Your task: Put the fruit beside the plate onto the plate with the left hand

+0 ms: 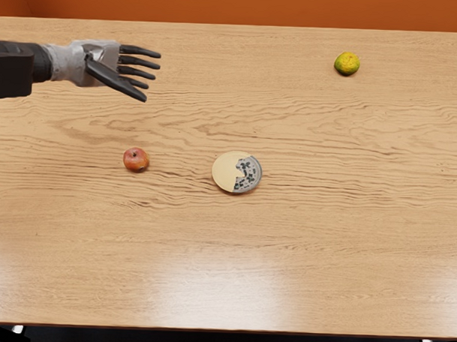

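Here, a round red apple (136,159), left of the plate (227,169).

L robot hand (116,66) splayed; apple (136,159) beside plate (237,172).

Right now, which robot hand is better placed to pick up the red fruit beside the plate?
Left. The left robot hand hovers open on the same side as the red apple, which lies left of the plate, with nothing between them. The right robot hand is out of view.

Table (323,242) wood-grain w/ glossy sheen nr front; apple (136,159) shiny; plate (227,171) matt; fingers (115,78) dark matt plastic.
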